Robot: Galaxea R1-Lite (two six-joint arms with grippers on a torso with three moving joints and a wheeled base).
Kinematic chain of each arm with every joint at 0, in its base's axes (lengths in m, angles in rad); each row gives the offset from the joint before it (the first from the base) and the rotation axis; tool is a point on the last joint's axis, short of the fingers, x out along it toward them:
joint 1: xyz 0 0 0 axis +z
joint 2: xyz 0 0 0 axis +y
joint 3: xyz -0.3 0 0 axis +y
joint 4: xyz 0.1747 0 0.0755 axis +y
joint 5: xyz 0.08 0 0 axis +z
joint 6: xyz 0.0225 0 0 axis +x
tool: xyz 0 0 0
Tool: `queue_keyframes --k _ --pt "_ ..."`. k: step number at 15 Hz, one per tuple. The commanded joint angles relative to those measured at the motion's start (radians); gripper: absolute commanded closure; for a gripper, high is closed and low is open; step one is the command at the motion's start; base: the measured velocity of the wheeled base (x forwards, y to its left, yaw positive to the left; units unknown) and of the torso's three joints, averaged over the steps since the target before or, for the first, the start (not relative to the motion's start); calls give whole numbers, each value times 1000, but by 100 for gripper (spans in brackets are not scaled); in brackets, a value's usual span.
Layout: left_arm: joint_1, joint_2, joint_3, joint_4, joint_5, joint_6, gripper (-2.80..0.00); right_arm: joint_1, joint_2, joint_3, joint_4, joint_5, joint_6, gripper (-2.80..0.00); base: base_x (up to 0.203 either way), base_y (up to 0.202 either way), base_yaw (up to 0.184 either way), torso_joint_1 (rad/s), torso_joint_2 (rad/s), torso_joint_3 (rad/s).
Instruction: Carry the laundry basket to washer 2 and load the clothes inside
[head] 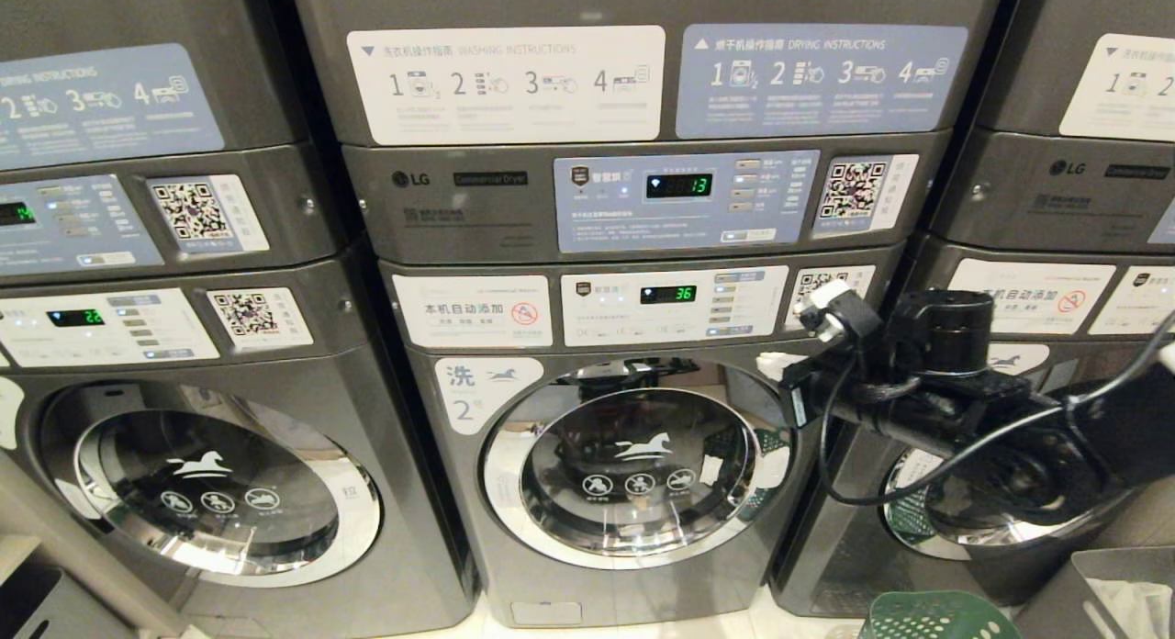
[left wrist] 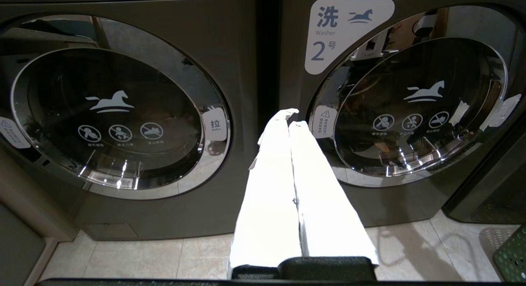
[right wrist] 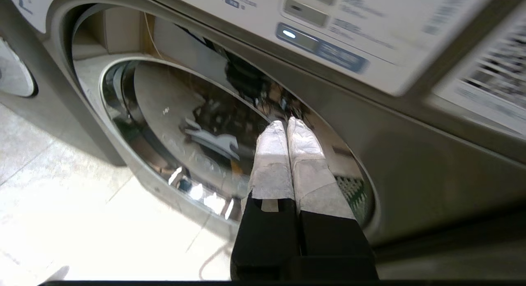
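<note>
Laundry room with stacked machines: green laundry basket (head: 932, 616) already on the floor by washer 2 (head: 633, 474), door not yet opened (no clothes loaded), right gripper (right wrist: 285, 128) closed empty near the door's right rim, left gripper (left wrist: 289, 117) closed, parked low.

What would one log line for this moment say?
washer 2 door: closed | right gripper: shut, empty, near door | left gripper: shut, idle | green basket: on floor

Pale tiled floor (left wrist: 135, 257); bearing three washers side by side, washer 2 (head: 624, 529) in the middle, and a green basket (head: 932, 618) at right.
</note>
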Motion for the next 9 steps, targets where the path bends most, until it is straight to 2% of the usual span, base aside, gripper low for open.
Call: queue_keyframes --k 1,3,5,7,9 --pt "0 1 6 0 1 1 0 0 -347 62 236 -39 18 0 0 0 0 0 0 0" --pt "0 1 6 0 1 0 0 -2 -631 134 450 -86 79 0 0 0 0 0 0 0" --pt "0 1 6 0 1 0 0 -12 -916 274 569 -123 132 0 0 0 0 0 0 0" --pt "0 1 6 0 1 0 0 -65 -1154 500 603 -146 153 0 0 0 0 0 0 0" --pt "0 1 6 0 1 0 0 -165 -1337 736 592 -135 144 0 0 0 0 0 0 0"
